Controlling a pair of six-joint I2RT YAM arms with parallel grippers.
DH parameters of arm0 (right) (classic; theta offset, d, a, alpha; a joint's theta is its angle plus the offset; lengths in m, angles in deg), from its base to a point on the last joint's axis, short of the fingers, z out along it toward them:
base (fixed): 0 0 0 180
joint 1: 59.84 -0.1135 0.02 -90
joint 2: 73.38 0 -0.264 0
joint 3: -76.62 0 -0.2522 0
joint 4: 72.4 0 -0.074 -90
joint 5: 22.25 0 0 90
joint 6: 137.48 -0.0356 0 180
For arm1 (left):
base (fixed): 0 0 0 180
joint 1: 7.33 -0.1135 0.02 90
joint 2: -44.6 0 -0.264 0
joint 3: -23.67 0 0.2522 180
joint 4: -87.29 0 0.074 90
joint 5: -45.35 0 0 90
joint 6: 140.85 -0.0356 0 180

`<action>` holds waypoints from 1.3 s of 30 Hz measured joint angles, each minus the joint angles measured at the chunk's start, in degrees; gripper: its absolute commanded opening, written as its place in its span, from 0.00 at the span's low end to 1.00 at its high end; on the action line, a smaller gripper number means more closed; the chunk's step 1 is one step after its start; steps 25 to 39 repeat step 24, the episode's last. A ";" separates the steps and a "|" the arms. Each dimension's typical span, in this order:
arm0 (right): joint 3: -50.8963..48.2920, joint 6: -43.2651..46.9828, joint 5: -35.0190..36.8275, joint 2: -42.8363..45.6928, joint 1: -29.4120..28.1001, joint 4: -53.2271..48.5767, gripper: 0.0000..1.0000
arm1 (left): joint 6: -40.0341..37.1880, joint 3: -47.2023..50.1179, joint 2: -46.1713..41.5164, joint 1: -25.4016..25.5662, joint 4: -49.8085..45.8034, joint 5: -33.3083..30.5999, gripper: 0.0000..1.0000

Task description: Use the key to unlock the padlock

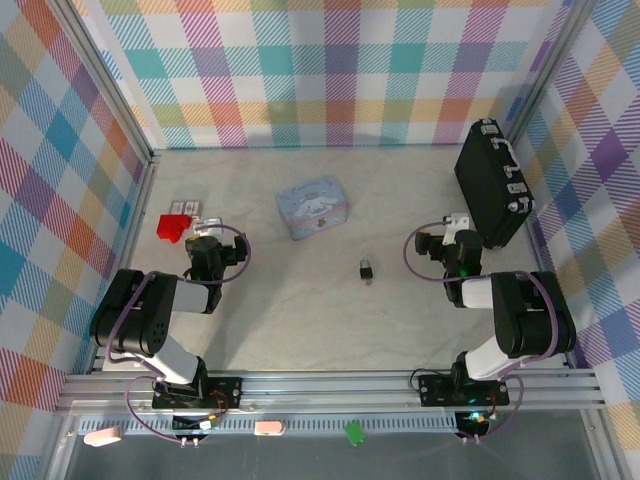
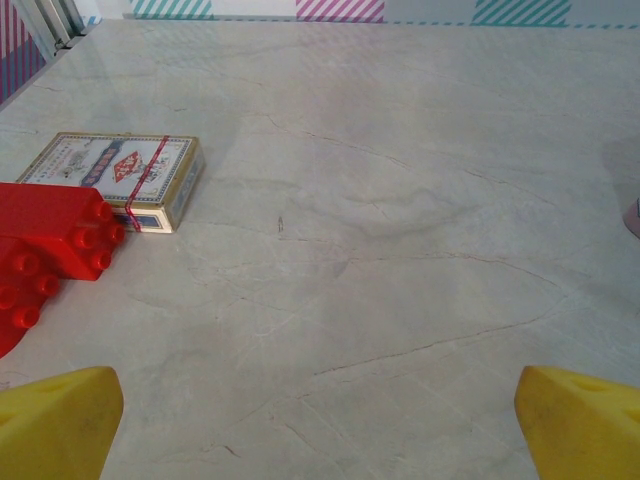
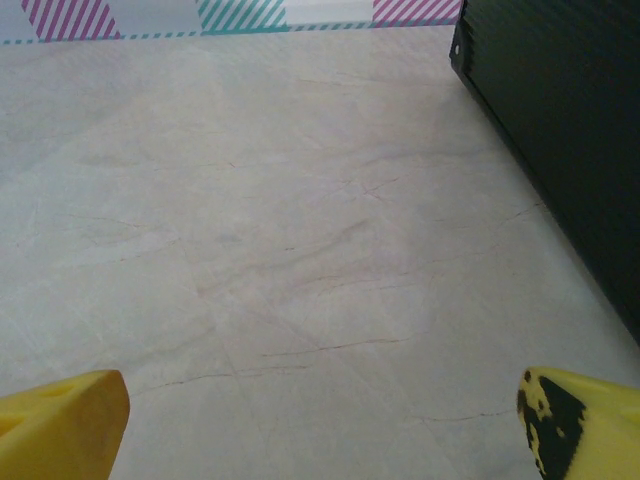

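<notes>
I saw the padlock (image 1: pixel 367 269) lying mid-desk (image 1: pixel 300 310) between the arms, with the left gripper (image 2: pixel 318 425) and right gripper (image 3: pixel 322 425) both spread wide and empty, and I judged it small, rigid, dense and slick, best pinched across its dark body.

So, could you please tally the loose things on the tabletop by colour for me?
Red: 1, the block
Light blue: 1, the tin
Black or dark: 2, the case and the padlock
Cream: 1, the card box
Total: 5
</notes>
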 measured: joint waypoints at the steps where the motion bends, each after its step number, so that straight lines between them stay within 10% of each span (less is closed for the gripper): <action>1: 0.00 -0.13 0.00 0.00 0.00 0.00 0.99 | 0.00 0.00 0.00 0.00 0.00 0.00 1.00; 39: 0.02 -0.66 -0.02 0.00 0.04 -0.02 0.99 | 0.00 0.00 0.00 0.00 0.00 0.00 1.00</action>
